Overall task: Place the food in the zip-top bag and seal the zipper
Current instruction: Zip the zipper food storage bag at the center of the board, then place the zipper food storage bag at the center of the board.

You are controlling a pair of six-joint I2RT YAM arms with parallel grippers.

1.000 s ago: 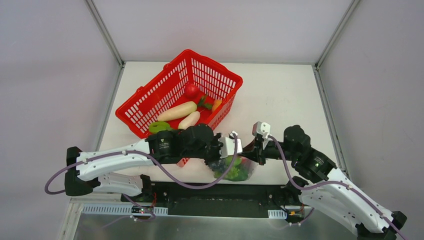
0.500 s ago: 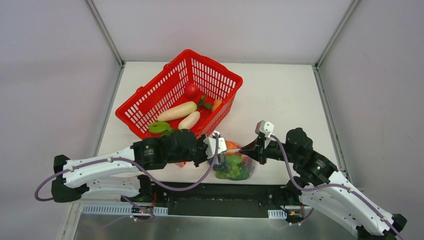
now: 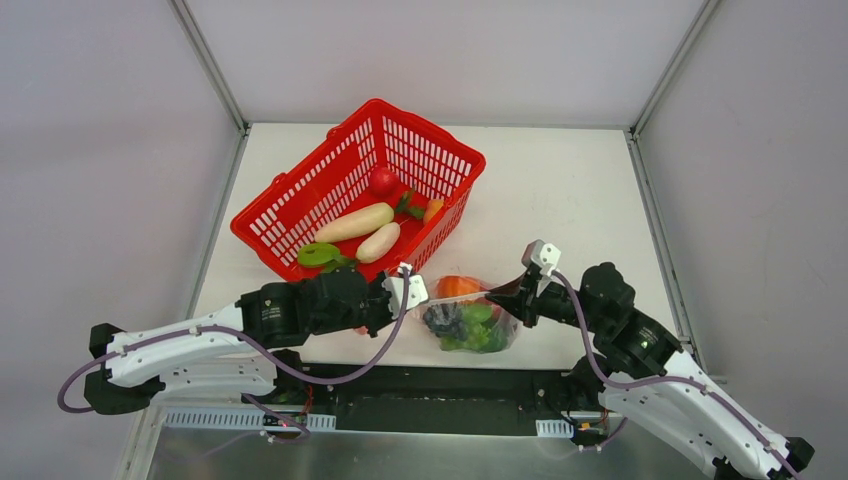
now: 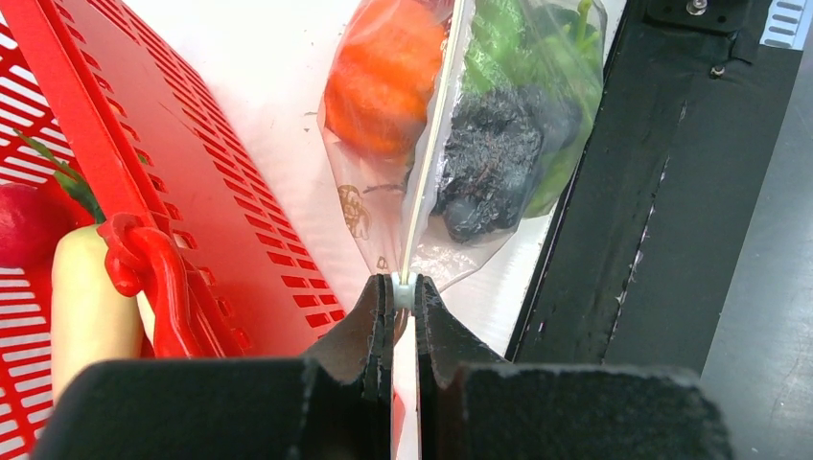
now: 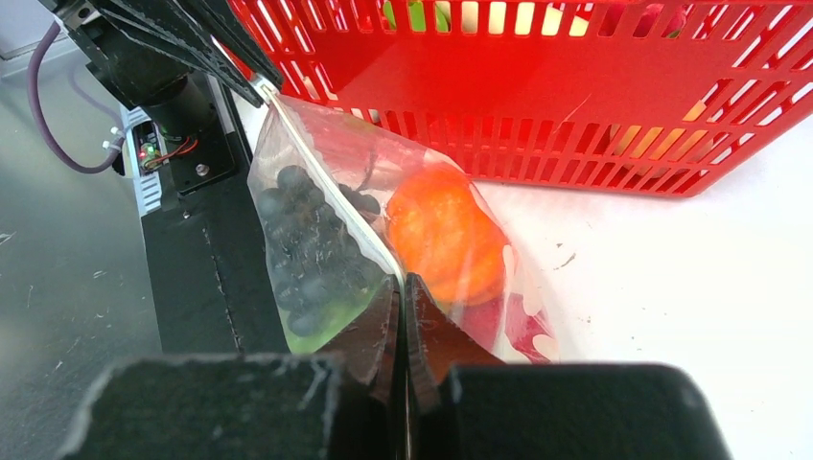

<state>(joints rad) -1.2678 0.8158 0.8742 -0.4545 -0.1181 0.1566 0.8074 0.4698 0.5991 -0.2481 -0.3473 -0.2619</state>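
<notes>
Top external view shows the zip-top bag (image 3: 470, 322) at the near edge of the table (image 3: 570, 190), just in front of the red basket (image 3: 300, 200) and stretched between the two arms. The left gripper (image 3: 408, 292) is pinched closed on one end of the zipper (image 4: 429, 144), and the right gripper (image 3: 522, 296) is pinched closed on the other end.

Food is already inside: an orange fruit (image 3: 458, 287), dark grapes (image 3: 442, 318) and something green (image 3: 480, 335). In the wrist views the zipper runs as one thin straight line, so I judge the seal nearly or fully made. Under the fingers I cannot tell.

In the basket lie two white radishes (image 3: 355, 222), a green disc (image 3: 318, 254), a red fruit (image 3: 383, 181) and a small carrot (image 3: 433, 210). If the last two count as food, the filling is not complete. The basket wall stands very close behind the bag.
</notes>
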